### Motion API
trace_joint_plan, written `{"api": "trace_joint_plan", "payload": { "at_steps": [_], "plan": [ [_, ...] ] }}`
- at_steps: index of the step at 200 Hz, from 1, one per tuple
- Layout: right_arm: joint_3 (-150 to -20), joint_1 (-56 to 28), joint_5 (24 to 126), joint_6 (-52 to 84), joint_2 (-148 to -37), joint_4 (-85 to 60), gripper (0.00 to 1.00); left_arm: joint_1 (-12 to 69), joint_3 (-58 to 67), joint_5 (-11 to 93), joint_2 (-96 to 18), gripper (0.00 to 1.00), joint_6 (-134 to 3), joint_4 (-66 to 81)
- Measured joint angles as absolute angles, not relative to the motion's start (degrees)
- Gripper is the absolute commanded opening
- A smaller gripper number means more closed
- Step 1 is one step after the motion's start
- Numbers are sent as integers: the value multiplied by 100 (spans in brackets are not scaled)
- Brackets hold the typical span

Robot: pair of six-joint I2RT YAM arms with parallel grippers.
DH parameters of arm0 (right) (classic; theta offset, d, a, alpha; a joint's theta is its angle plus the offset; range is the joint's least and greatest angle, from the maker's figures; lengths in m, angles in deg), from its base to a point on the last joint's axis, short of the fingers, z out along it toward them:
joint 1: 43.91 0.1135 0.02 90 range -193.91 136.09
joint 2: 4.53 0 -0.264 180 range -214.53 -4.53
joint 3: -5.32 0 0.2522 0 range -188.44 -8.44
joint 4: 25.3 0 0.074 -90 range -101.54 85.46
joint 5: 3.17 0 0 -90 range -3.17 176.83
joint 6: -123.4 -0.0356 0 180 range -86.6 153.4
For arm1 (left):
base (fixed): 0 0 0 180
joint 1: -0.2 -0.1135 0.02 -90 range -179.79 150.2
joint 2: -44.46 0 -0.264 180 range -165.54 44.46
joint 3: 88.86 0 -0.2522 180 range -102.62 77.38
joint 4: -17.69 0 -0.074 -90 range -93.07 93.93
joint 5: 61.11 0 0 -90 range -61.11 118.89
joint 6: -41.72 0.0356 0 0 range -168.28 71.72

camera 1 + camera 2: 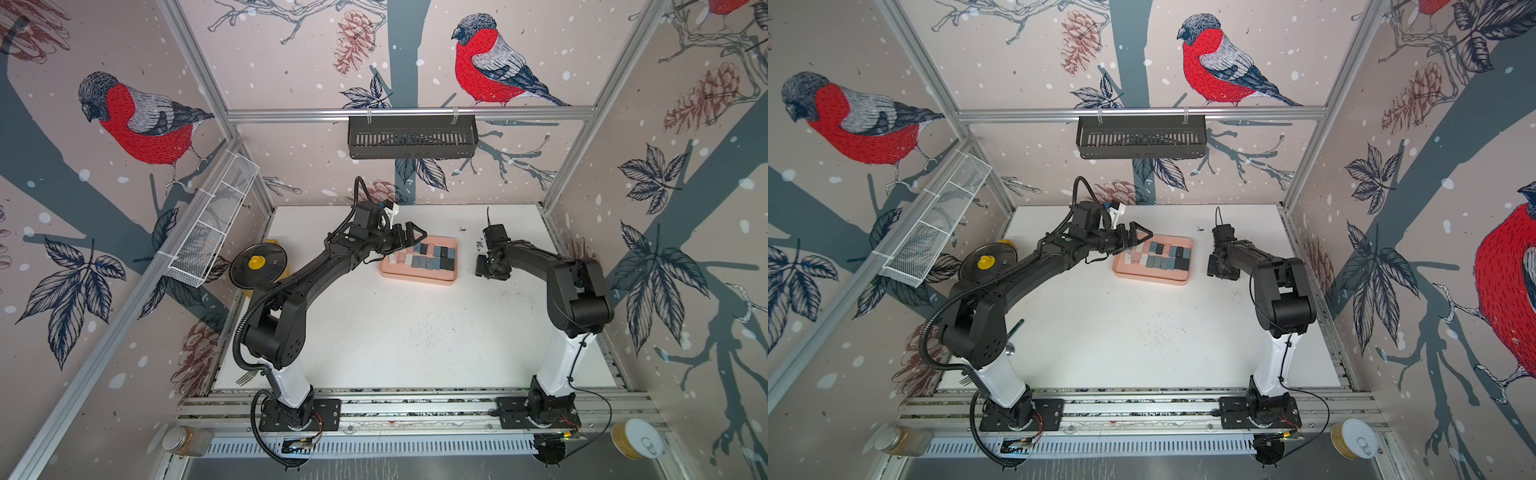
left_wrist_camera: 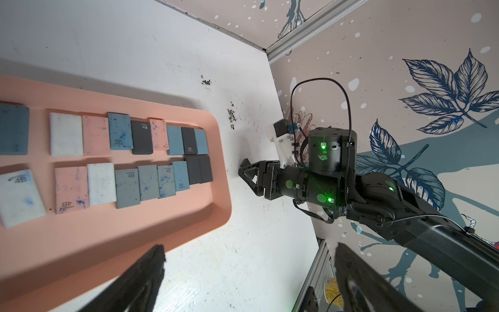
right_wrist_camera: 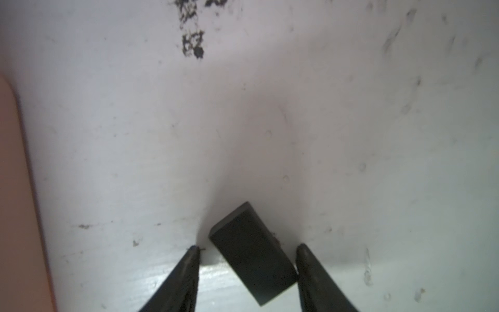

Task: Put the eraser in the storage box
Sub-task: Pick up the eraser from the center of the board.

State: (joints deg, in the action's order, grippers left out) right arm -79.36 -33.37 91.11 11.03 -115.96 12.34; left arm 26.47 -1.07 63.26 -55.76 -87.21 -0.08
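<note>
Grasp step: straddling the skewed dark eraser (image 3: 251,256) on the surface (image 1: 395,332) beside the storage box (image 1: 417,281) with the right tool (image 3: 247,247) half open, nothing clamped yet; left tool (image 2: 249,245) wide open, empty. Next: clamp squarely, lift, carry over the rim.

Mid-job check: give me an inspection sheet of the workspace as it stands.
Surface: white table, dark smudges back right, speckles in front.
Job's things: black eraser flat on table, apart from pink storage box, which holds two rows of erasers.
Clutter: pot lid and fork at left edge.
Grippers: right gripper straddles black eraser, gap at one finger; left gripper open above storage box.
Cables: ribbed hose loops beside left arm.
Surroundings: black basket on back rail, white mesh basket on left wall.
</note>
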Motion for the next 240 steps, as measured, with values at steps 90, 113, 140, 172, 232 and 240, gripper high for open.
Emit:
{"api": "trace_joint_plan", "payload": {
  "at_steps": [90,113,140,172,232,240],
  "plan": [
    [-8084,-3271,9275,1122,-11699,1249,22,2594,-140,6315,-5609,97,-8676,-97],
    [-8154,-3286,9268,1131,-11734,1328,37,2559,-140,6315,-5618,97,-8676,-106],
    [-8288,-3367,9314,1175,-11822,1336,50,2520,-140,6315,-5618,97,-8678,-108],
    [-8478,-3420,9312,1238,-11977,1343,48,2502,-140,6319,-5618,97,-8678,-108],
    [-8498,-3321,9294,1251,-12014,1091,8,2400,-140,6321,-5618,97,-8680,-108],
    [-8502,-3286,9305,1251,-11968,1100,8,2386,-140,6319,-5618,97,-8680,-108]
  ]
}}
